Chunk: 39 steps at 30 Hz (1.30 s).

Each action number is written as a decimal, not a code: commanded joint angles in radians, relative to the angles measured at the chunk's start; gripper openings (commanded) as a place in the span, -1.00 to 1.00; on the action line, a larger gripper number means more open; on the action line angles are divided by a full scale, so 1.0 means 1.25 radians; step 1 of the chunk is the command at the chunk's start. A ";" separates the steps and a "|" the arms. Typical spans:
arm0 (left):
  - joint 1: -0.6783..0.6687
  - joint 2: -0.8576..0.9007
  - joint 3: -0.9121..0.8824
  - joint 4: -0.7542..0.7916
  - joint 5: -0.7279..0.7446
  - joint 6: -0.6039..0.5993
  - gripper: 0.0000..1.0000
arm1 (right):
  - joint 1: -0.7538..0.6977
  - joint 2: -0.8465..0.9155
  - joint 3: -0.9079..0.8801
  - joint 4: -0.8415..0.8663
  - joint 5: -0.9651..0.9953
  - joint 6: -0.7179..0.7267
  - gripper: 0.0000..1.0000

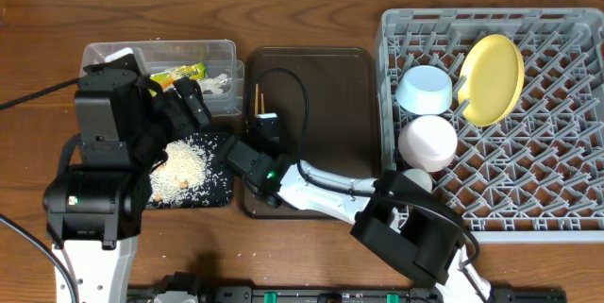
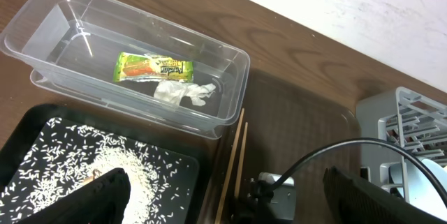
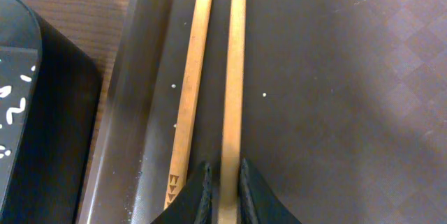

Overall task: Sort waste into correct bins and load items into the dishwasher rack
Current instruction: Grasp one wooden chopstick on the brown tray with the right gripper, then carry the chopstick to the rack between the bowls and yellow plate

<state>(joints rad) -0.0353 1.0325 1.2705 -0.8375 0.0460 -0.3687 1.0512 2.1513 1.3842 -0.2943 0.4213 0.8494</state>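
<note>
Your right gripper [image 3: 222, 182] pinches one chopstick [image 3: 234, 77] near its end. That stick lies along the left edge of the brown serving tray [image 3: 335, 77], not visibly lifted, and the second chopstick [image 3: 192, 77] rests just beside it, ungripped.

Your left gripper [image 2: 225, 182] hangs spread wide near the black tray [image 2: 28, 123], holding nothing.

The waste appears sorted. The wrapper [image 2: 150, 68] and napkin [image 2: 183, 93] lie in the clear tub [image 2: 230, 63] at the worktop's back left. The rice [image 2: 105, 165] is in the black tray in front of it.

The rack [image 1: 566, 218] at the worktop's right end holds the yellow plate [image 1: 493, 78], blue bowl [image 1: 425, 88] and white bowl [image 1: 427, 141]. The cup [image 1: 415, 182] seems to sit near its front left, partly hidden.

In my judgement, only the two chopsticks are outstanding.
</note>
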 commanded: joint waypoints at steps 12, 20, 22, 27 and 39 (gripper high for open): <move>0.003 0.000 0.012 0.000 -0.001 0.007 0.82 | -0.010 -0.002 0.007 -0.051 0.116 0.007 -0.98; 0.003 0.000 0.012 0.000 -0.001 0.007 0.83 | -0.020 -0.148 0.007 -0.139 0.157 -0.143 -0.98; 0.003 0.000 0.012 0.000 -0.001 0.007 0.82 | -0.030 -0.195 0.007 -0.177 0.163 -0.143 -0.98; 0.003 0.000 0.012 0.000 -0.001 0.007 0.83 | -0.077 -0.304 0.007 -0.280 0.162 -0.170 -0.98; 0.003 0.000 0.012 0.000 -0.001 0.007 0.82 | -0.287 -0.492 0.007 -0.586 0.160 -0.315 -0.98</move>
<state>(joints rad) -0.0353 1.0325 1.2705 -0.8375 0.0463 -0.3687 0.7490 1.5776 1.3884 -0.9848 0.6025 0.5526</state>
